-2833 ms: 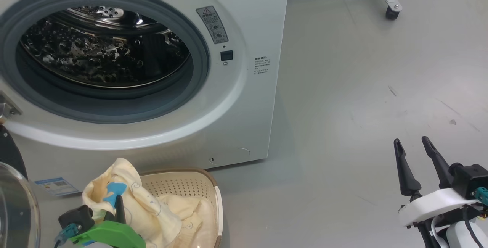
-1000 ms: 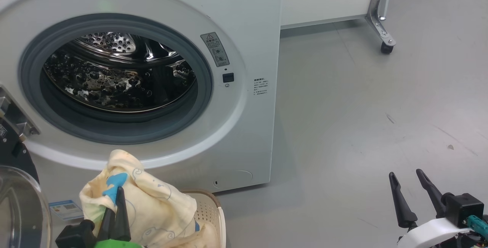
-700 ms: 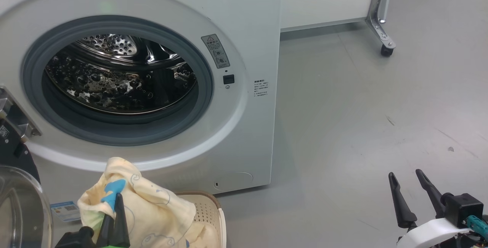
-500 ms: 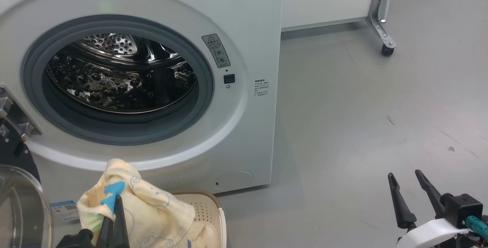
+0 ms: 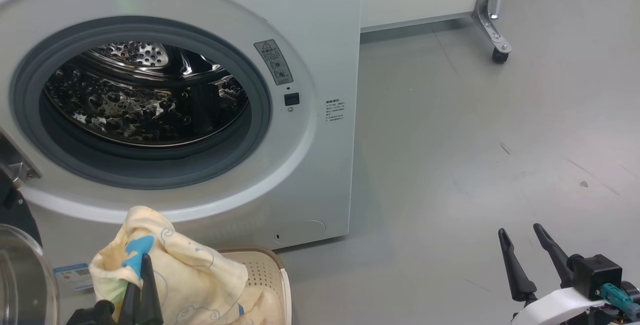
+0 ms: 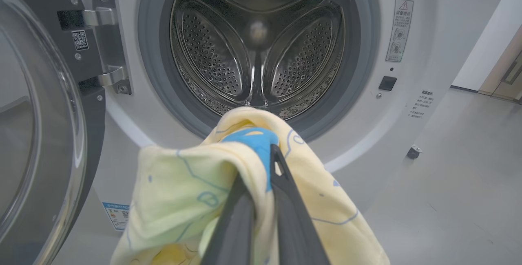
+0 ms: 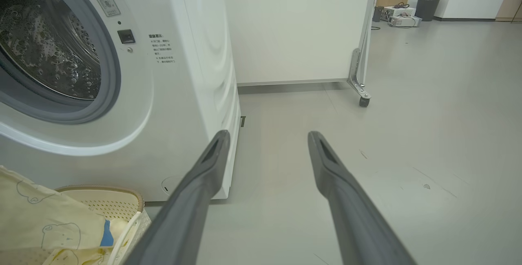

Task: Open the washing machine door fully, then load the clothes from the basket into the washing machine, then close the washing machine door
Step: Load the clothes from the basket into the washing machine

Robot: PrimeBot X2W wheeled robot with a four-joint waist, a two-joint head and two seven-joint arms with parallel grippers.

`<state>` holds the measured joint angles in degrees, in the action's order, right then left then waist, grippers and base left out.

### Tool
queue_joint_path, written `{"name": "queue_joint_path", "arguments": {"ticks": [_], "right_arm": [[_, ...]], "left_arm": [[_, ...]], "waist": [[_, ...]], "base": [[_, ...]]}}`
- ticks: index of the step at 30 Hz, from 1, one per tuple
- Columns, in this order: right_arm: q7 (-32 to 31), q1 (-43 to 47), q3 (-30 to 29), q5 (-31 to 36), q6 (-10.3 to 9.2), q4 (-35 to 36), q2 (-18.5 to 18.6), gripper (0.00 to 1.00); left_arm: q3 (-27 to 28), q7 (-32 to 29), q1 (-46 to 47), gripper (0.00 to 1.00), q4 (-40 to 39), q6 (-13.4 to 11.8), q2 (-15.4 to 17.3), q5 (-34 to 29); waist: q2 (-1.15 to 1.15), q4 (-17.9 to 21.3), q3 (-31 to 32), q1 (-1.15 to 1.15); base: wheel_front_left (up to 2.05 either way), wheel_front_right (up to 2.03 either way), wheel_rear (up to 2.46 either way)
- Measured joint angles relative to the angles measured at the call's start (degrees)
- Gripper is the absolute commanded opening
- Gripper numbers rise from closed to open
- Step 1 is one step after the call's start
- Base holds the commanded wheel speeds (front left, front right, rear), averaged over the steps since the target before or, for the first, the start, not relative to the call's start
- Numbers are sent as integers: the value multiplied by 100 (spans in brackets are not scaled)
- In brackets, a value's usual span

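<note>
The white washing machine (image 5: 320, 40) stands with its steel drum (image 5: 140, 95) exposed. The washing machine door (image 6: 36, 134) is swung wide to the left, and its glass bowl (image 5: 20, 275) shows at the lower left. My left gripper (image 5: 144, 261) is shut on a cream garment with blue trim, one of the clothes (image 5: 190, 270). It holds the garment up just below and in front of the drum opening (image 6: 261, 53). The basket (image 5: 280, 270) sits under it with more cream cloth (image 7: 81, 252) inside. My right gripper (image 5: 519, 229) hangs open over the floor at the right.
A blue label sticker (image 5: 75, 275) sits low on the machine front. A white panel on a metal leg with a castor (image 5: 500, 55) stands behind, to the right. Grey floor (image 5: 475, 165) spreads to the right of the machine. A dark bin (image 7: 426, 6) stands far off.
My left gripper has raised the garment out of the basket toward the drum opening. The head view has shifted a little. The right gripper stays as it was.
</note>
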<state>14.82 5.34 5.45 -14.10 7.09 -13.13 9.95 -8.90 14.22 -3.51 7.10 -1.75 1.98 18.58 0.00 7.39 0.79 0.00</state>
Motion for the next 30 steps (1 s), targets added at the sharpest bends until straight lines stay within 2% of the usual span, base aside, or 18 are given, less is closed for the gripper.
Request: {"name": "queue_joint_path", "arguments": {"ticks": [12, 24, 30], "right_arm": [[0, -148, 89, 0, 0, 24, -99, 100], [0, -259, 100, -38, 0, 22, -243, 100], [0, -360, 77, -58, 0, 29, -249, 100]], "left_arm": [[133, -1, 63, 0, -108, -29, 159, -48], [376, -98, 662, 0, -146, -145, 337, -94], [586, -229, 1073, 0, -130, -201, 535, -115]], "waist": [[0, 384, -185, 0], [0, 980, -464, 0], [0, 1272, -659, 0]], "base": [[0, 0, 0], [0, 0, 0], [0, 0, 0]]}}
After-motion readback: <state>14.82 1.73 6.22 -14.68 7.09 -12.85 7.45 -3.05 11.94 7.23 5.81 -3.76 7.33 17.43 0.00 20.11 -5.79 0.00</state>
